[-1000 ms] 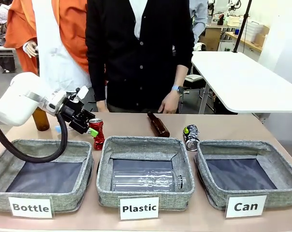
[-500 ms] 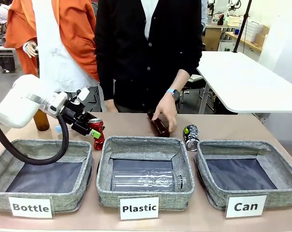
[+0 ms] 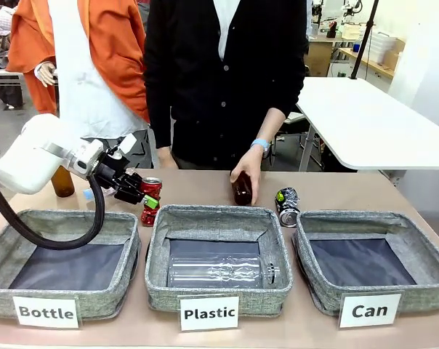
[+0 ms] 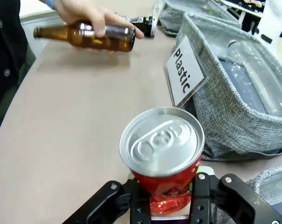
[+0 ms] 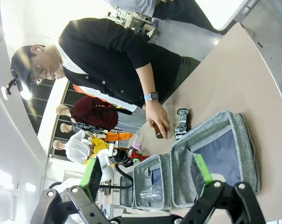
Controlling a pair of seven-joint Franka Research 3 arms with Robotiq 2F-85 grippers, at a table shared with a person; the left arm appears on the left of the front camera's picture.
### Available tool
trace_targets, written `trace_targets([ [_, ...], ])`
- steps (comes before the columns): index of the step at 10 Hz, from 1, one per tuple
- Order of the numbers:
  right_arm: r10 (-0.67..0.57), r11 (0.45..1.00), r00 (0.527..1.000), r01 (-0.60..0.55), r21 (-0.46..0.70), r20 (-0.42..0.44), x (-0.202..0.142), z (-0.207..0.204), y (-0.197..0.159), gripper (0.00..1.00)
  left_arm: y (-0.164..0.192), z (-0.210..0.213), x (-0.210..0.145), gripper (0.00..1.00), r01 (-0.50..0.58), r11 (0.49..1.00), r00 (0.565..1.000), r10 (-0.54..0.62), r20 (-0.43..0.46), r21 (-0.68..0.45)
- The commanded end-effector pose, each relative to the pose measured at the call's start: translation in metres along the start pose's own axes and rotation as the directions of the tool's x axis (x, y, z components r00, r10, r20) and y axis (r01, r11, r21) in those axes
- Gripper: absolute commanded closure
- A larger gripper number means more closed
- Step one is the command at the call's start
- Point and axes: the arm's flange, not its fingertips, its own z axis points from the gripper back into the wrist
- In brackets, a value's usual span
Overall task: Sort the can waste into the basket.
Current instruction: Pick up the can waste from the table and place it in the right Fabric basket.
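Note:
My left gripper point(image 3: 146, 197) is shut on the shiny red can point(image 3: 150, 201) at the table's left, between the "Bottle" and "Plastic" baskets. In the left wrist view the red can point(image 4: 162, 151) sits between the fingers of that gripper point(image 4: 168, 201), silver top toward the camera. The dark crushed can point(image 3: 287, 206) lies on the table behind the left corner of the "Can" basket point(image 3: 365, 219), which is at the right. My right gripper point(image 5: 148, 179) is open, high above the table, looking out across it, with the dark can point(image 5: 183, 123) and the basket point(image 5: 246, 140) in view.
A person's hand point(image 3: 246, 169) grips a brown bottle point(image 3: 242, 190) behind the "Plastic" basket point(image 3: 216, 214), which holds a clear plastic bottle point(image 3: 218, 270). The "Bottle" basket point(image 3: 67, 218) is at left, with another brown bottle point(image 3: 61, 182) behind it.
My left gripper has shut on the red can and shifted it slightly right. The person's hand came down and took hold of the brown bottle.

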Motion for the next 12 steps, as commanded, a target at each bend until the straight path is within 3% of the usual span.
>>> trace_targets([
  [1, 0.025, 0.999, 1.000, -0.026, 0.020, 0.011, 0.003, -0.001, 0.001, 0.00, 0.000, 0.010, 0.002, 1.00, -0.013, 1.000, 0.999, 0.012, 0.030, 0.006],
  [3, 0.025, 0.999, 1.000, -0.026, 0.020, 0.011, 0.003, -0.001, 0.001, 0.00, -0.005, 0.030, 0.013, 1.00, 0.011, 0.999, 0.998, -0.014, 0.061, 0.049],
  [5, 0.025, 0.999, 1.000, -0.026, 0.020, 0.011, 0.003, -0.001, 0.001, 0.00, -0.035, 0.071, 0.044, 1.00, -0.010, 0.993, 0.998, 0.002, 0.066, 0.114],
  [7, 0.025, 0.999, 1.000, -0.026, 0.020, 0.011, 0.003, -0.001, 0.001, 0.00, -0.101, 0.126, 0.079, 1.00, -0.051, 0.993, 0.998, 0.046, 0.046, 0.106],
  [9, 0.025, 0.999, 1.000, -0.026, 0.020, 0.011, 0.003, -0.001, 0.001, 0.00, -0.189, 0.181, 0.096, 1.00, 0.009, 0.990, 0.999, -0.015, 0.041, 0.141],
  [10, 0.025, 0.999, 1.000, -0.026, 0.020, 0.011, 0.003, -0.001, 0.001, 0.00, -0.237, 0.194, 0.095, 1.00, 0.032, 0.985, 0.999, -0.033, 0.004, 0.168],
  [12, 0.025, 0.999, 1.000, -0.026, 0.020, 0.011, 0.003, -0.001, 0.001, 0.00, -0.295, 0.188, 0.074, 1.00, 0.065, 0.993, 0.995, -0.057, -0.079, 0.097],
])
